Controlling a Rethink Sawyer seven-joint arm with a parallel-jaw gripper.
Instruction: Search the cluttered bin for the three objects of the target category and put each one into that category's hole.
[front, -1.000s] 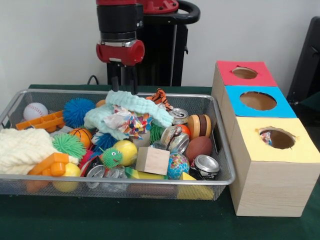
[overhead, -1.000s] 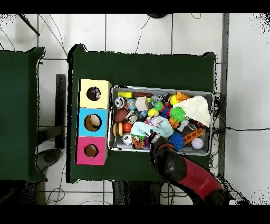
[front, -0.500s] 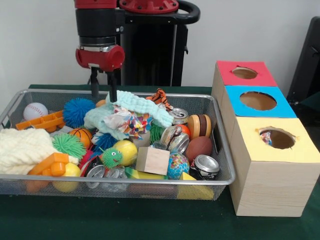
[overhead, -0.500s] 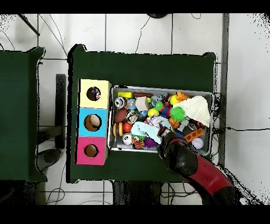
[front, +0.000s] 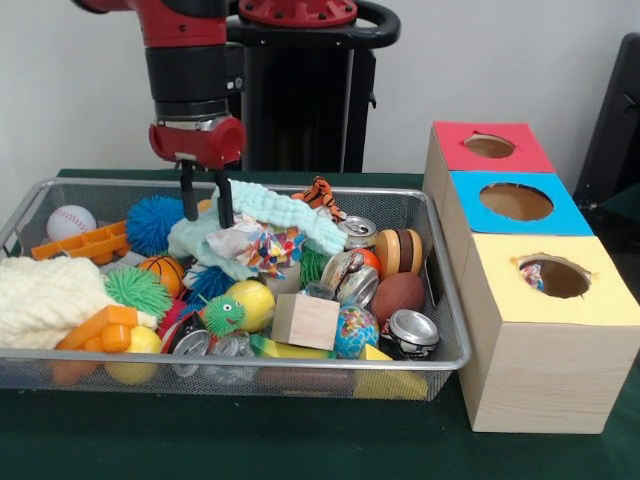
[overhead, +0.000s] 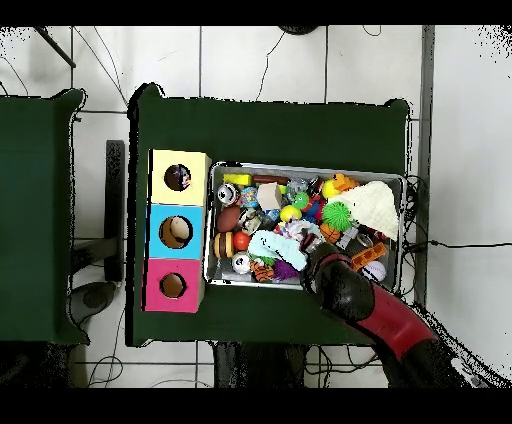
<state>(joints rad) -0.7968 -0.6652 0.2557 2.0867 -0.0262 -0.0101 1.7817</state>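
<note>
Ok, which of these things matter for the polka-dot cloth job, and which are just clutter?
Job:
- wire mesh bin
- polka-dot cloth on the pile
- yellow-surround hole, some dotted cloth at its edge
- gripper, open, low over the mint-green cloth

Clutter:
- cream knitted cloth
- baseball
- wooden block
- blue-surround hole
- red-surround hole

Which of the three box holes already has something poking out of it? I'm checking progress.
The yellow-surround hole, on the box at the row's end beside the wire bin. A dotted cloth scrap shows at its rim; the blue hole and red hole look empty.
</note>
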